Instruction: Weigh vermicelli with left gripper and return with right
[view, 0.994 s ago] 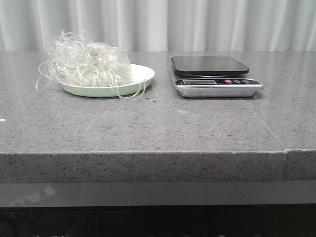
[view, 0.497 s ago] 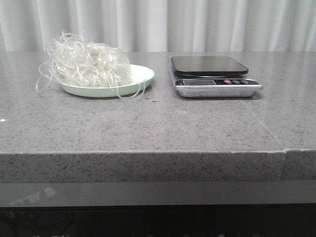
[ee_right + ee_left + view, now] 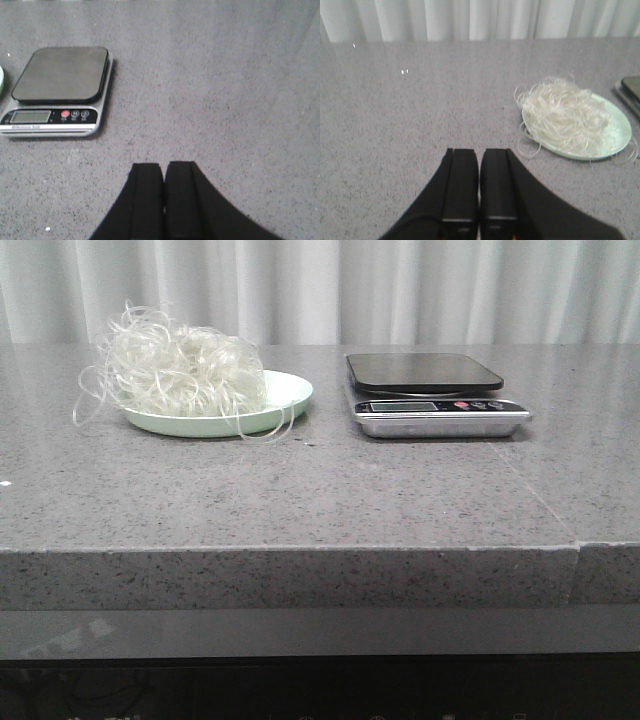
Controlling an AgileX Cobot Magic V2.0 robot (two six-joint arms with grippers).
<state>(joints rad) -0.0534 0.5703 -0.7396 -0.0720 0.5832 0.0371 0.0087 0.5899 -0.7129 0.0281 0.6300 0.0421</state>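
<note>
The vermicelli (image 3: 180,368), a fluffy whitish nest with stray loops, sits on a pale green plate (image 3: 285,392) at the back left of the grey counter. It also shows in the left wrist view (image 3: 565,112) on the plate (image 3: 620,131). A kitchen scale (image 3: 430,392) with a dark empty platform stands to the plate's right; it also shows in the right wrist view (image 3: 60,87). My left gripper (image 3: 479,152) is shut and empty over bare counter, short of the plate. My right gripper (image 3: 164,166) is shut and empty, short of the scale. Neither gripper shows in the front view.
The grey speckled counter (image 3: 300,500) has a front edge near me and a seam at the right (image 3: 578,545). A white curtain (image 3: 320,290) hangs behind the counter. A corner of the scale shows in the left wrist view (image 3: 632,87).
</note>
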